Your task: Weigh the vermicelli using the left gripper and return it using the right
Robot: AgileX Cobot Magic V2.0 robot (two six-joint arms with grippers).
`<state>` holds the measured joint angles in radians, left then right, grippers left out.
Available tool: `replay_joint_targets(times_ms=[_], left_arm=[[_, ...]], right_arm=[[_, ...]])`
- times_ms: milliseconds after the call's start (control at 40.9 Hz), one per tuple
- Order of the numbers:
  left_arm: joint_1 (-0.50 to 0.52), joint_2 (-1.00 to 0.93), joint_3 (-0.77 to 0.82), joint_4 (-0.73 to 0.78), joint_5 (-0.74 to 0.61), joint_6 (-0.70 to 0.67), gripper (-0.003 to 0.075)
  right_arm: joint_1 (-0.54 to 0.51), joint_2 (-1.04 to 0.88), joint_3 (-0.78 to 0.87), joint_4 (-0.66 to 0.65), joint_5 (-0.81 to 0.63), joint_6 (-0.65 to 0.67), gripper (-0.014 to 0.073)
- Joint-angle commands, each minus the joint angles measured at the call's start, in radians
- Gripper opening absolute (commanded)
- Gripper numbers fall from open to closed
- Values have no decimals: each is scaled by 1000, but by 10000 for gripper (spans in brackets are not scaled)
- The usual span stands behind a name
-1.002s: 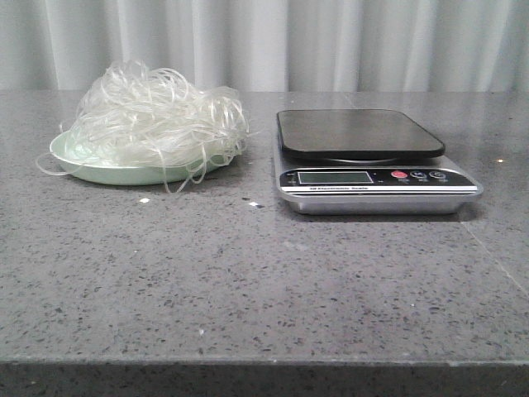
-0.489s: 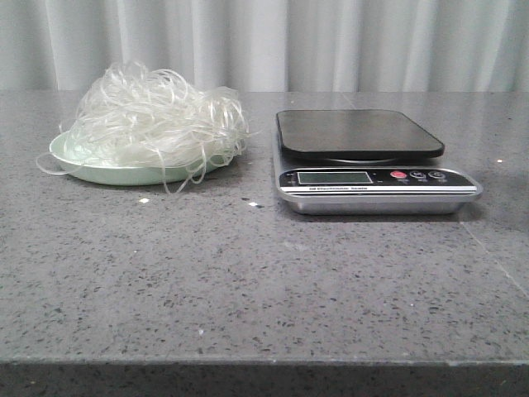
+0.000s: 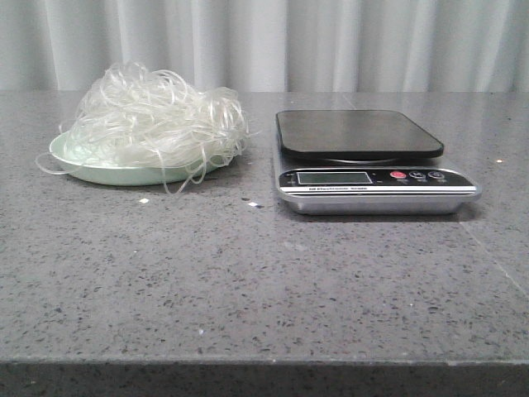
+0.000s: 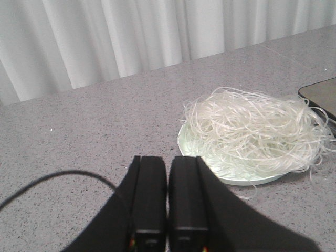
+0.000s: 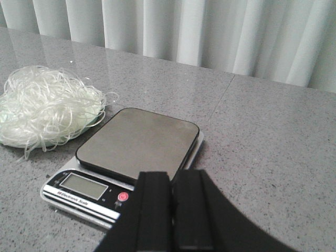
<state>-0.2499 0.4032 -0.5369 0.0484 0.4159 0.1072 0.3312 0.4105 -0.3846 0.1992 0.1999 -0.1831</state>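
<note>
The vermicelli (image 3: 153,116) is a fluffy whitish tangle heaped on a pale green plate (image 3: 74,165) at the table's back left; it also shows as vermicelli (image 4: 252,131) and vermicelli (image 5: 44,107) in the wrist views. To its right stands a silver kitchen scale (image 3: 372,161) with a bare dark platform (image 5: 139,142). Neither gripper appears in the front view. My left gripper (image 4: 168,160) is shut and empty, short of the plate (image 4: 189,152). My right gripper (image 5: 172,176) is shut and empty, just short of the scale's front corner.
The grey speckled stone table (image 3: 264,281) has its front edge close to the camera. A white curtain (image 3: 264,41) hangs behind the table. A black cable (image 4: 47,178) loops beside the left gripper. A seam (image 5: 223,100) runs across the tabletop.
</note>
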Motion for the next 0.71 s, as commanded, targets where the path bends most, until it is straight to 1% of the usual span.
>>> replay_joint_targets(times_ms=[0, 171, 684], left_arm=[[-2, 6, -27, -3, -77, -9, 137], [-2, 6, -27, -3, -77, -9, 137], [-2, 6, -27, -3, -77, -9, 137]], right_arm=[[-5, -40, 7, -3, -85, -9, 150], [-5, -53, 34, -3, -81, -9, 150], [-5, -53, 35, -3, -73, -9, 150]])
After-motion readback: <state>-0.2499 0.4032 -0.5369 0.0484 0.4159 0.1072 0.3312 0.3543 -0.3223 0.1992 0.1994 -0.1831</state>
